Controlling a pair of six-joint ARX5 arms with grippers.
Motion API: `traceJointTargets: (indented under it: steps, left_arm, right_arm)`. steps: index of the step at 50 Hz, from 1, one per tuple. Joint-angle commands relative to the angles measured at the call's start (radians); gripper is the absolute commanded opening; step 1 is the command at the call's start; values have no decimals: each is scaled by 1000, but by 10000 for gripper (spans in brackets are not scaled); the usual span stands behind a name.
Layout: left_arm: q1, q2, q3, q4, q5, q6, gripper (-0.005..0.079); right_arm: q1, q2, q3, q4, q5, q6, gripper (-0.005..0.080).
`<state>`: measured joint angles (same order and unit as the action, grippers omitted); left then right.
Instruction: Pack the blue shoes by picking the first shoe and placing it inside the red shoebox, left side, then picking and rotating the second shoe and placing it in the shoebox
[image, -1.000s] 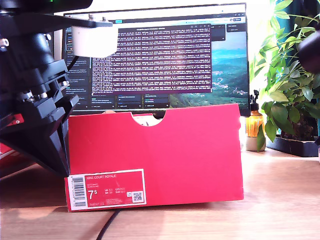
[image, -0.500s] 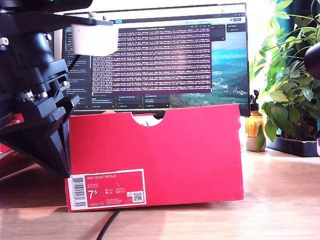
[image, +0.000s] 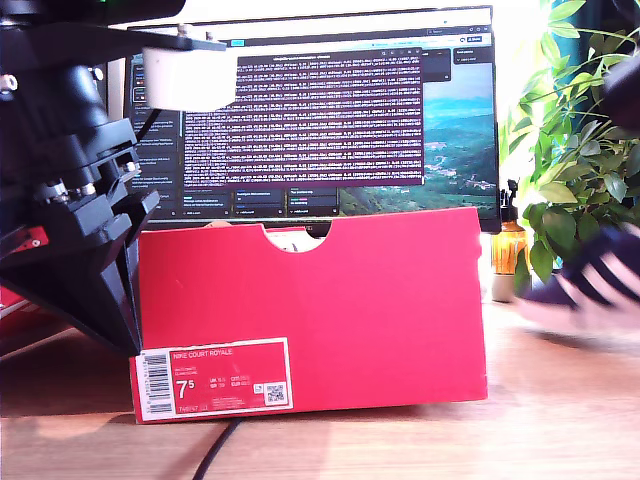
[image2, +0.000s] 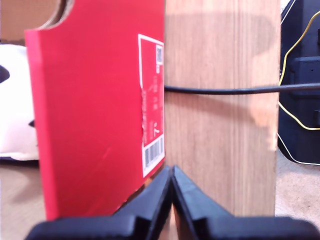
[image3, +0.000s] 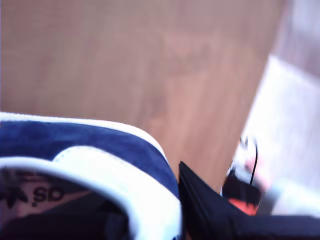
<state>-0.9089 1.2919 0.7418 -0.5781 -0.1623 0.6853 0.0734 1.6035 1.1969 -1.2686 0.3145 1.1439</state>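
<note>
The red shoebox (image: 310, 310) stands on the wooden table with its labelled side and half-round notch facing the exterior camera, and it also shows in the first wrist view (image2: 95, 110). My first gripper (image2: 172, 171) is shut on nothing, with its tips just beside the box's label corner. Its black arm (image: 70, 220) fills the exterior view's left. My second gripper (image3: 176, 200) is shut on the heel rim of a blue shoe (image3: 75, 140). That blue shoe (image: 590, 285) is a motion-blurred shape at the exterior view's right edge, beside the box. No other shoe can be made out.
A monitor (image: 330, 110) stands behind the box. A potted plant (image: 580, 170) and an amber bottle (image: 508, 250) sit at the exterior view's right. A black cable (image: 215, 455) runs off the table's front edge. Something white (image: 290, 238) shows through the notch.
A blurred blue shoe has come into the exterior view at its right edge, low beside the box. The first arm and the box have not moved.
</note>
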Motion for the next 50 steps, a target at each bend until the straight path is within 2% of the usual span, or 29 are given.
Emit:
traceJointTargets:
  steps: [1,23,30,36,43,50]
  left_arm:
    - [-1,11,-6,3,5,-4,-19]
    - [-1,11,-6,3,6,-4,-19]
    - [-1,11,-6,3,6,-4,-19]
    - [-1,11,-6,3,6,-4,-19]
    - [-1,11,-6,3,6,-4,-19]
    - [-1,11,-6,4,6,-4,-19]
  right_arm:
    - [2,-31,78,-4,11,-176,-10]
    - [2,-31,415,-77,24,-838,-10]
    - [2,-31,517,-32,15,-958,-10]
    - [2,-31,571,54,-50,-1116,-10]
    - [21,-31,584,159,-230,-1379,-10]
    - [58,-31,584,256,-354,-1555,-10]
